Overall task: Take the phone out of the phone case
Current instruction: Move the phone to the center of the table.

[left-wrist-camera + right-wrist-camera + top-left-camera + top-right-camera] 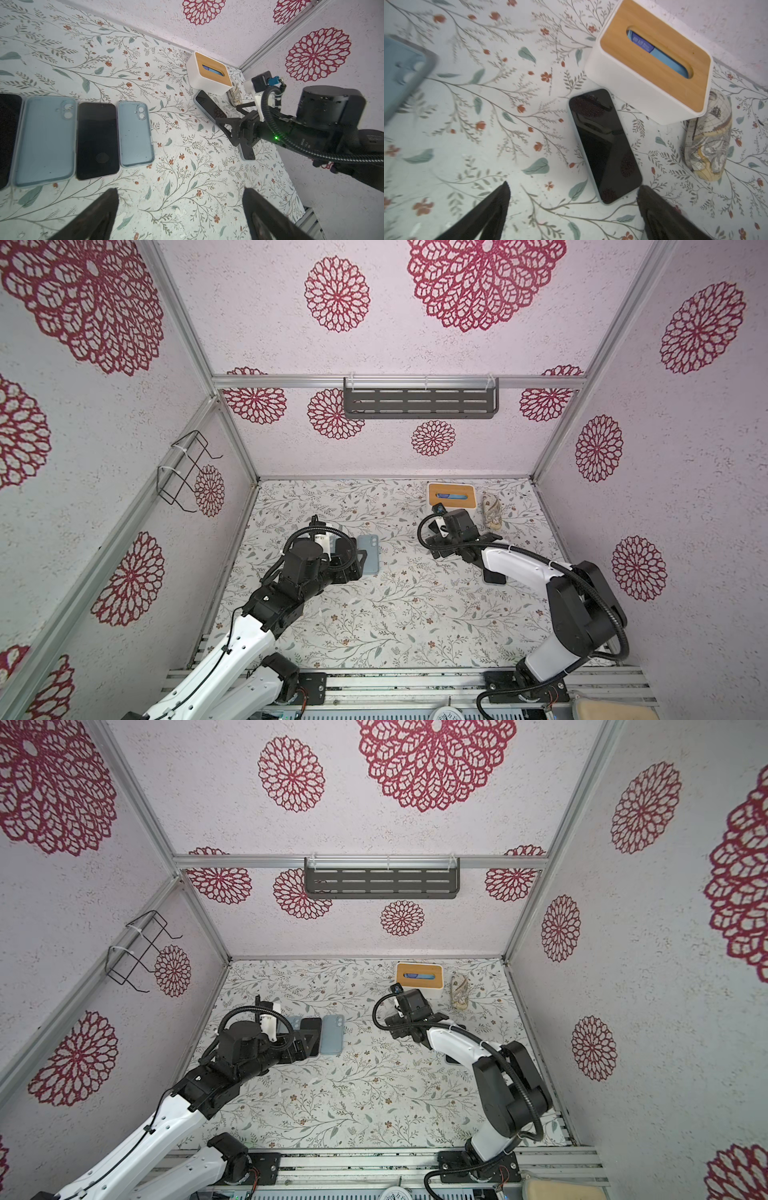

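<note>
Apparently between grabs: near-left, the left gripper (180, 192) hangs open and empty beside a row of bare phones (96, 141) and empty cases (135, 133). Farther right, the right gripper (573, 186) gapes over a cased phone (605, 145) just beside the tissue box (633, 97); next it likely must pinch the phone's near end.

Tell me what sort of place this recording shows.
Probably a purpose-built robot test booth dressed to look homely: wallpapered panels held in an aluminium frame, a left arm and right arm bolted to a front rail, and a tissue box on the floral tabletop.
</note>
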Action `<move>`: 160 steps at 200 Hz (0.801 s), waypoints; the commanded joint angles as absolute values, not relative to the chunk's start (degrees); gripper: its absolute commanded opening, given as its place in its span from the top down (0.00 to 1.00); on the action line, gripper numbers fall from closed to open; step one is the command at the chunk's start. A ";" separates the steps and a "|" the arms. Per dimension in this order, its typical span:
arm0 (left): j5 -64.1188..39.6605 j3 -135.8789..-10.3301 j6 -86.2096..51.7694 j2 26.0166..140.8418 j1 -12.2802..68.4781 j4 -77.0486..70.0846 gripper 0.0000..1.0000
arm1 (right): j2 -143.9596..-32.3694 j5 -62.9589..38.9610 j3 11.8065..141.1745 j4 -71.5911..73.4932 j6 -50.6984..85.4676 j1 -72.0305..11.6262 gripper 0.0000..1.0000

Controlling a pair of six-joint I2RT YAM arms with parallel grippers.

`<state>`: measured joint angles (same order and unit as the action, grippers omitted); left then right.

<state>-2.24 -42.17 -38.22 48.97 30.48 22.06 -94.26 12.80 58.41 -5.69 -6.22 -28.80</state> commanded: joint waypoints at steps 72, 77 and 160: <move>-1.51 -42.00 -36.06 51.77 30.32 17.89 0.03 | -103.18 -0.32 61.81 -3.49 -18.08 -17.85 0.01; -1.49 -42.01 -36.04 51.95 30.19 17.84 0.03 | -103.66 -0.90 62.09 -3.39 -18.17 -17.55 0.02; -1.15 -41.66 -35.64 52.84 30.06 18.19 0.03 | -109.30 -6.26 67.08 -5.85 -20.42 -12.88 0.01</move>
